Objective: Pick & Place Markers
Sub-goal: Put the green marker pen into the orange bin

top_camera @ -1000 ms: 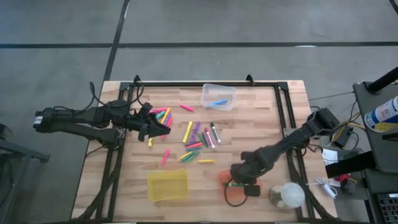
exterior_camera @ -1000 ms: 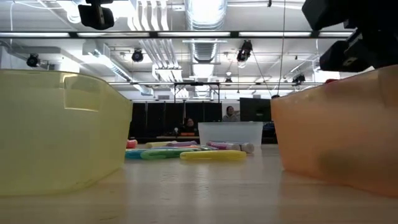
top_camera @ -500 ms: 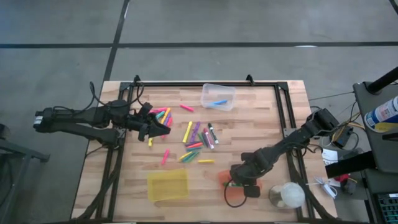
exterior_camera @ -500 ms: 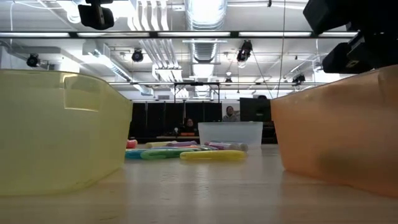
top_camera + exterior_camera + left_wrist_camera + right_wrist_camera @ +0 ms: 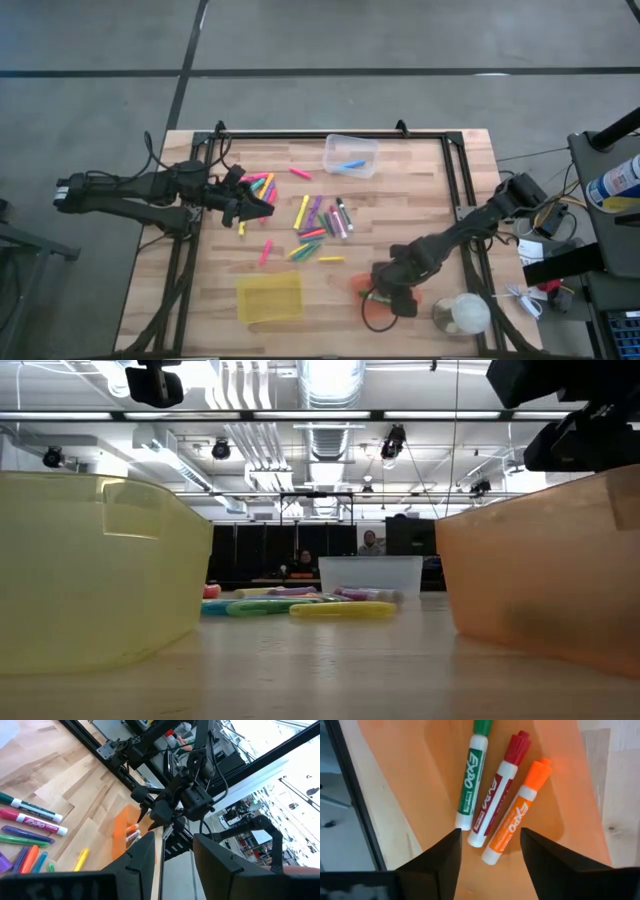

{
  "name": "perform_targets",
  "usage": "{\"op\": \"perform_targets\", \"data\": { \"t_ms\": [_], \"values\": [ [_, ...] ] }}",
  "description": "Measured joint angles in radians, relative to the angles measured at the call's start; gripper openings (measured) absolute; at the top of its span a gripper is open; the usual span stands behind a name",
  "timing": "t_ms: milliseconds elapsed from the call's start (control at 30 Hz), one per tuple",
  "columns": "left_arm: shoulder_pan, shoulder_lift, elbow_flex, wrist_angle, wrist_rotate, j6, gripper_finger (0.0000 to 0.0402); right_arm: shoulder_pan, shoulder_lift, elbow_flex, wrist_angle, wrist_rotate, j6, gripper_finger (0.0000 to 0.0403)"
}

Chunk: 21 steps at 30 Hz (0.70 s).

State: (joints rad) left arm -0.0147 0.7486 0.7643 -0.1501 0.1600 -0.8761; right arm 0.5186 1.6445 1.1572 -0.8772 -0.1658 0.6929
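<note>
Right wrist view shows my right gripper released, fingers spread above the orange bin holding green-capped, red-capped and orange markers at frame centre.

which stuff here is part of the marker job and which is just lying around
Part of the job:
- loose markers
- three markers in the orange bin
- blue marker in the clear bin
- yellow bin

Just lying about:
- pale round object
- black cable
</note>
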Motion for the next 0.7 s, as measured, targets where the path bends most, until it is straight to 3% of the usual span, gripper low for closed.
{"op": "perform_targets", "data": {
  "t_ms": [300, 700],
  "values": [
    [0.0, 0.0, 0.0, 0.001, 0.0, -0.007, 0.0128, -0.032, -0.065, 0.022, 0.002, 0.008, 0.124, 0.0194],
    [0.0, 0.0, 0.0, 0.001, 0.0, -0.017, 0.0128, -0.205, -0.074, 0.145, 0.003, 0.047, 0.172, 0.0174]
  ]
}}
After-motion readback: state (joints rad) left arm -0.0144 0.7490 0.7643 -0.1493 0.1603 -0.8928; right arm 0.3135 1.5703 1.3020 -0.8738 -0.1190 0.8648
